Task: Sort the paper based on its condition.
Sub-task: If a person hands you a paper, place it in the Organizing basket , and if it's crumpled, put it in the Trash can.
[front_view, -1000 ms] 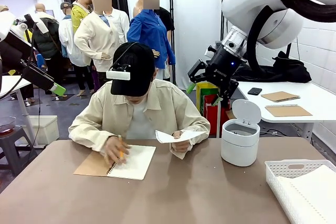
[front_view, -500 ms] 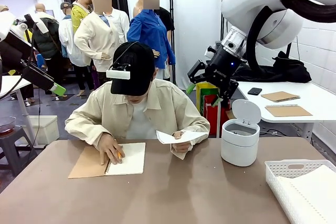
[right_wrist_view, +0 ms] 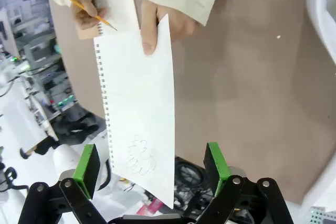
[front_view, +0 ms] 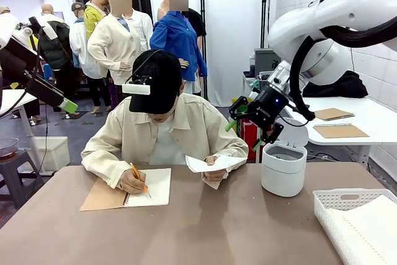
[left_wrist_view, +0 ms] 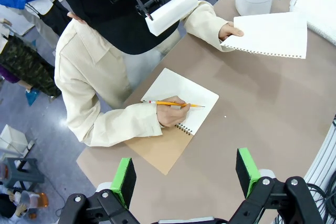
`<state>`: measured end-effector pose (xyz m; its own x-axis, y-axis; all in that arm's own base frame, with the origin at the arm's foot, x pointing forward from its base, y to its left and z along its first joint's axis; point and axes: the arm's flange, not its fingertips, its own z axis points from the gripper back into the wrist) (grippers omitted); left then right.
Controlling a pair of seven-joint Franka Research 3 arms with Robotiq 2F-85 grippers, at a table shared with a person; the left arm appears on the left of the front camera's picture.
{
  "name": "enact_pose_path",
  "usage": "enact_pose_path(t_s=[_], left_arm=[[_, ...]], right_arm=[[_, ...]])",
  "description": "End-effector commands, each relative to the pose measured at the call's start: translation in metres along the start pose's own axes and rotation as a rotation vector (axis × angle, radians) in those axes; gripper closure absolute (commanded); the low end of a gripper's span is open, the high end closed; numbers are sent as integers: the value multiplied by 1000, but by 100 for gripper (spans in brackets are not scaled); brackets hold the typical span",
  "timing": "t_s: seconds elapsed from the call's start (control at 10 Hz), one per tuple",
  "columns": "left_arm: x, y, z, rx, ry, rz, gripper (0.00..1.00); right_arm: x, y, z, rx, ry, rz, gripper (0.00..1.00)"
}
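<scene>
Right pincer (right_wrist_view: 149,169) gapes open, paper (right_wrist_view: 137,108) seemingly just ahead, between its pads.

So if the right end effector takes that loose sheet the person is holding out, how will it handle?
Probably floppy: the sheet is thin and held by one hand at one end only. Likely very light. The edge with binding holes looks weak, so it may tear there; the plain edge seems the safer place to pinch.
</scene>
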<state>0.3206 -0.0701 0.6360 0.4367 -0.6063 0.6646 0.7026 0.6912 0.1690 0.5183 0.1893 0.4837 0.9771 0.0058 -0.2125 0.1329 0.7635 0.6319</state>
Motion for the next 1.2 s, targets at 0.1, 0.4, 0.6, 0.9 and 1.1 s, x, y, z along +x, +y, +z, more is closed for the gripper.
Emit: enact_pose_path(t_s=[0.1, 0.4, 0.6, 0.9, 1.1], left_arm=[[0, 1, 1, 3, 1, -5, 0], [0, 1, 1, 3, 1, -5, 0], [0, 1, 1, 3, 1, -5, 0], [0, 1, 1, 3, 1, -5, 0], [0, 1, 1, 3, 1, -5, 0]], right_arm=[[2, -14, -13, 104, 49, -72, 0], [9, -35, -53, 207, 95, -104, 0], [7, -38, -70, 256, 140, -118, 0], [12, -39, -88, 330, 172, -145, 0], [16, -39, -91, 340, 153, -151, 0]])
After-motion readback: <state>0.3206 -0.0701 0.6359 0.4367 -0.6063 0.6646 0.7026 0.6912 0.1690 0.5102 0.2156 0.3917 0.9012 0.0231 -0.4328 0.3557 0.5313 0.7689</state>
